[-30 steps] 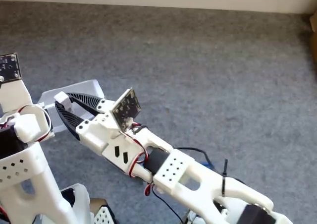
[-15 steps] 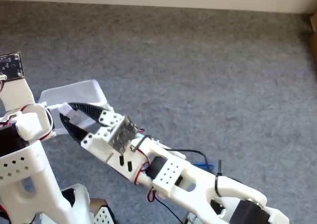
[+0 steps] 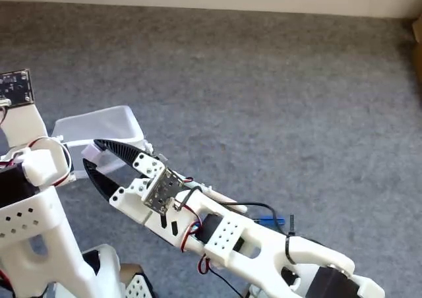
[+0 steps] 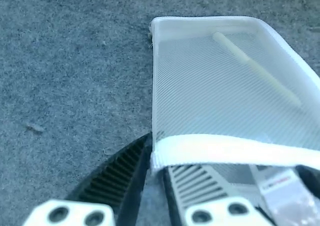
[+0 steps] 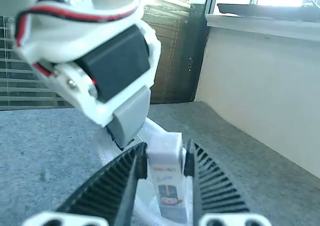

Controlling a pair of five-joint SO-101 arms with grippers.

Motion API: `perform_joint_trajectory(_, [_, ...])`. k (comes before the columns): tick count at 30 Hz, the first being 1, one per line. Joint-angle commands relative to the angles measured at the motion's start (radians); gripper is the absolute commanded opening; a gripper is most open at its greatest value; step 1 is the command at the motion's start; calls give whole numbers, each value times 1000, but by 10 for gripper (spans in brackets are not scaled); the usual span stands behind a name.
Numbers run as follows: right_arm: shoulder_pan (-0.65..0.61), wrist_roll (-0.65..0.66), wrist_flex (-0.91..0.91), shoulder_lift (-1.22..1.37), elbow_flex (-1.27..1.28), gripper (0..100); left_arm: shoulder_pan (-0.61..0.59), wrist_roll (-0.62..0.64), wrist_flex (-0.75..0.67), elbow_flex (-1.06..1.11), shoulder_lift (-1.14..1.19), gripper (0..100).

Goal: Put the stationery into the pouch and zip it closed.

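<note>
1. The pouch, made of white see-through mesh, is held up open over the grey worktop. It is toward the worktop's left side, well short of the far edge.
2. Inside the pouch a thin pale stick lies slantwise under the mesh. It may be a pen or a pencil, but the view is too hazy to be sure.
3. The left claw is drawn narrow on the pouch's thick white rim, with one dark jaw and one pale ribbed jaw on either side of it.
4. The right claw is letting go of an eraser, a small white block in a printed sleeve, between its black ribbed jaws.
5. From above, the eraser is at the pouch's near rim, just beside the left arm. I cannot tell whether its end is already past the rim.
</note>
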Motion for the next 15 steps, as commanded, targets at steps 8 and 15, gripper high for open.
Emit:
perform_joint_trajectory(8, [1,5,53,-7,1,120,-7,8,-21,-1,1,11])
perform_joint_trajectory(15, [-1,3,162,-7,-7,123,-8,8,-40,31,1,11])
